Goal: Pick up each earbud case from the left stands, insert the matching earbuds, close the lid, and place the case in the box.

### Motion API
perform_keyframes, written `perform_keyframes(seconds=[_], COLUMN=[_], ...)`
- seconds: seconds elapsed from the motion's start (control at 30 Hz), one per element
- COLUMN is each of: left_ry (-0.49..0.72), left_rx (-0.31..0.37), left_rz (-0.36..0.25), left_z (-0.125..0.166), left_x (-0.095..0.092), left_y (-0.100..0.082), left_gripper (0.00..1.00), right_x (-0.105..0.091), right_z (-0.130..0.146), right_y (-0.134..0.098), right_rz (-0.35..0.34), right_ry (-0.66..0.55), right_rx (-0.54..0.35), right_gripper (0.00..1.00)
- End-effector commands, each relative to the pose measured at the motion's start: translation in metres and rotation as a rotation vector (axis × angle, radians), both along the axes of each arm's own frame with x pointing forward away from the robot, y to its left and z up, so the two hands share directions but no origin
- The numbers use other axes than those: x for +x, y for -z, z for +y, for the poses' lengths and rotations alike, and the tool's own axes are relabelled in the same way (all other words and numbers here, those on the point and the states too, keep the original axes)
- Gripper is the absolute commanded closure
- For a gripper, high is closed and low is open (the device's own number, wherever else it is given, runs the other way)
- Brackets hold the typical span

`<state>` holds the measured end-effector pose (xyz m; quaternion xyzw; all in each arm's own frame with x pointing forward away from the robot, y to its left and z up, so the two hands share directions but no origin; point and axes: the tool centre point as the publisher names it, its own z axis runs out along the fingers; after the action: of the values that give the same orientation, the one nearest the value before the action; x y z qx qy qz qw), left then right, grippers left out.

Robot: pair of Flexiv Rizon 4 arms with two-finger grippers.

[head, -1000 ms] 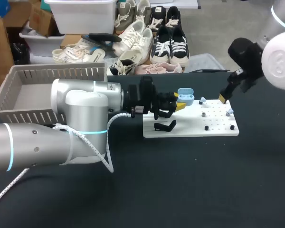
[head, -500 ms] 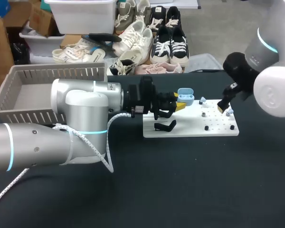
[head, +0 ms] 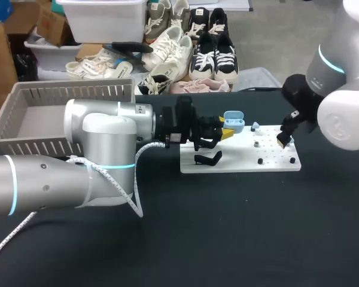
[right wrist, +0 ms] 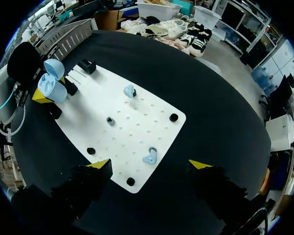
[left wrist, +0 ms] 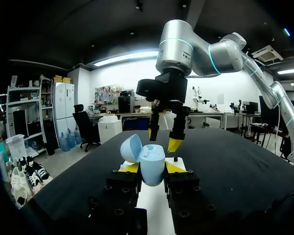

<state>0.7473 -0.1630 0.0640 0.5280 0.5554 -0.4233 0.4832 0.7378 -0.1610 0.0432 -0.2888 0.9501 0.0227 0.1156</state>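
My left gripper (head: pixel 226 134) is shut on a light blue earbud case (head: pixel 234 121), held upright with its lid open over the left end of the white board (head: pixel 239 162). In the left wrist view the case (left wrist: pixel 152 165) sits between the yellow tips of this gripper (left wrist: pixel 152 169). My right gripper (head: pixel 285 140) hangs open just above the board's right end. In the right wrist view a blue earbud (right wrist: pixel 149 157) lies on its peg midway between the open gripper (right wrist: pixel 151 165) tips. A second earbud (right wrist: pixel 130 91) stands farther along the board, toward the case (right wrist: pixel 53 87).
A black stand (head: pixel 208 158) sits on the board's left part, below the held case. Small black pegs (right wrist: pixel 173 117) dot the board. A grey slatted basket (head: pixel 24 95) stands at the table's far left, behind my left arm.
My right gripper has come down and moved nearer, from above the board's far right edge to the right-hand earbud. The left arm and the case have stayed still.
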Motion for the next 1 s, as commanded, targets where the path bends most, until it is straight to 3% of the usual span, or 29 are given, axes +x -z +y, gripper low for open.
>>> perform_keyframes(seconds=[0.03,0.23,0.33,0.57,1.0], left_ry=[-0.004,-0.004,-0.004,-0.004,-0.004], left_rx=[-0.003,-0.003,-0.003,-0.003,-0.003], left_rz=[-0.002,-0.002,-0.002,-0.002,-0.002], left_z=[0.0,0.0,0.0,0.0,0.0], left_x=[-0.001,-0.001,-0.001,-0.001,-0.001], left_y=[0.001,0.001,0.001,0.001,0.001], left_gripper=[1.0,1.0,1.0,1.0,1.0], right_x=[0.0,-0.002,-0.003,-0.006,-0.005], right_z=[-0.001,-0.001,-0.001,-0.003,0.001], right_y=[0.0,0.002,0.003,0.006,0.013], right_rz=[0.009,0.017,0.018,0.021,0.036], right_ry=[0.009,0.028,0.038,0.068,0.069], right_rx=[-0.001,-0.01,-0.013,-0.003,0.001], right_gripper=[0.09,0.33,0.4,0.5,0.53])
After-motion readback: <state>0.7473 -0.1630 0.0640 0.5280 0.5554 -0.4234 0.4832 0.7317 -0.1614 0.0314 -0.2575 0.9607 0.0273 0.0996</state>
